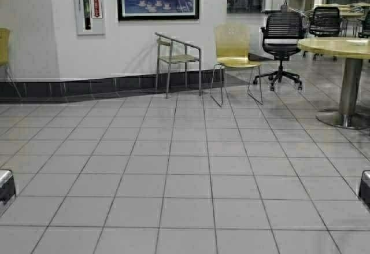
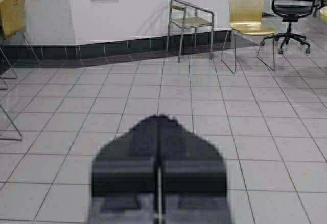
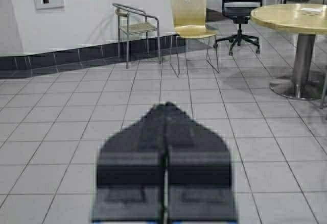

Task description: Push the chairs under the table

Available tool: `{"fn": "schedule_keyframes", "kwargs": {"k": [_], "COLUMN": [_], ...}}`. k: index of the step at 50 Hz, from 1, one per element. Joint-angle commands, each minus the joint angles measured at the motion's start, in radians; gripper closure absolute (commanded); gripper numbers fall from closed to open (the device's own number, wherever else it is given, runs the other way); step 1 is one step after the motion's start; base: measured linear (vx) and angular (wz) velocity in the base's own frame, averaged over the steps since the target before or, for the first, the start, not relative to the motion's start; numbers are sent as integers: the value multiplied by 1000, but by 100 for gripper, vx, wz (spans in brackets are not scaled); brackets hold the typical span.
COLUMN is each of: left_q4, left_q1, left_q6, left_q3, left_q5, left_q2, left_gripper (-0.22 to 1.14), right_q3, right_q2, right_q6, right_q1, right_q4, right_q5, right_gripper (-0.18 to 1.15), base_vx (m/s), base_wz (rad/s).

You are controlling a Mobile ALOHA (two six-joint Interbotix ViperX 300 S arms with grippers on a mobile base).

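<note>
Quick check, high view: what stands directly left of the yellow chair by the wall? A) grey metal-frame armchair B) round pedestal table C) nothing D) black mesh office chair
A: the grey metal-frame armchair stands against the wall just left of the yellow chair.

We see even, soft indoor light. The yellow chair point(image 1: 234, 57) and grey armchair point(image 1: 176, 60) cast faint shadows on the wall point(image 1: 133, 45). Both end effectors blur close to their wrist cameras.
</note>
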Motion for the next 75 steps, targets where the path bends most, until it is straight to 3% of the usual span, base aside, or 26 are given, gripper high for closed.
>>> {"fn": "schedule_keyframes", "kwargs": {"k": [1, 5, 32, 75], "left_q4": [5, 5, -2, -5], "left_q1": [-6, -6, -6, -6], "left_q6": [-6, -6, -35, -41], "left_q3": [17, 18, 15, 17], "left_q5": [40, 57, 78, 95], "left_q2": [-32, -35, -23, 15], "left_gripper": [93, 84, 89, 89], "right_q3": [3, 3, -11, -12], "right_q2": [3, -2, -29, 9], "right_q6": [6, 9, 8, 32], "right_q1": [5, 9, 29, 34], "right_q4": [0, -2, -11, -11], "right_q5": [18, 80, 124, 95], "right_gripper": [90, 87, 92, 92], "base_vx": [15, 17, 23, 34], "base_wz": [1, 3, 13, 37]}}
